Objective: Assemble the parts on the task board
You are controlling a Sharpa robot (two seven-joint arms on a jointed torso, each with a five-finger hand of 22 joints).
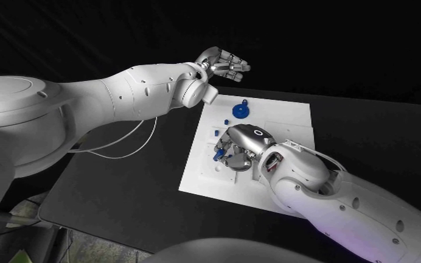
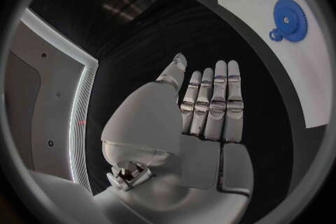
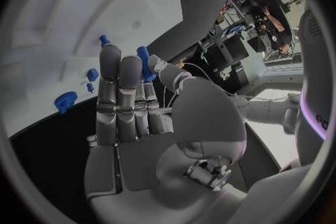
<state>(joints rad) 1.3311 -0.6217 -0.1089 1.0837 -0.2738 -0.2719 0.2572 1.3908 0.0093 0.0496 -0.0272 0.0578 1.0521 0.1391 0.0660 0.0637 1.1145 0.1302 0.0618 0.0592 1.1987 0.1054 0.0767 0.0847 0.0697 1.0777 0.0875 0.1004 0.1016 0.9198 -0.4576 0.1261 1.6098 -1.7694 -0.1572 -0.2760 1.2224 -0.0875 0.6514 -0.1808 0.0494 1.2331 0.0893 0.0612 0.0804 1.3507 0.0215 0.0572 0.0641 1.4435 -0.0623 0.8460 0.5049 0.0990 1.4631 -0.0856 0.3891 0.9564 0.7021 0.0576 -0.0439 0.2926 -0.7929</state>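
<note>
The white task board (image 1: 282,117) lies in the middle of the black table. A blue gear (image 1: 240,112) sits near its far edge, also seen in the left wrist view as a gear (image 2: 290,19) on the board (image 2: 238,0). My right hand (image 1: 240,148) hovers low over the board's left-middle part. Its fingers are curled, and it pinches a long blue peg (image 3: 144,64) between thumb and finger. Other small blue parts (image 3: 92,74) and a gear (image 3: 64,102) lie on the board (image 3: 77,5) beyond the fingers. My left hand (image 1: 224,63) hangs flat and empty past the board's far left corner.
A small blue part (image 1: 216,133) lies on the board close to my right hand. My left forearm (image 1: 149,92) crosses above the table left of the board. Bare black tabletop (image 1: 123,178) lies to the left of the board.
</note>
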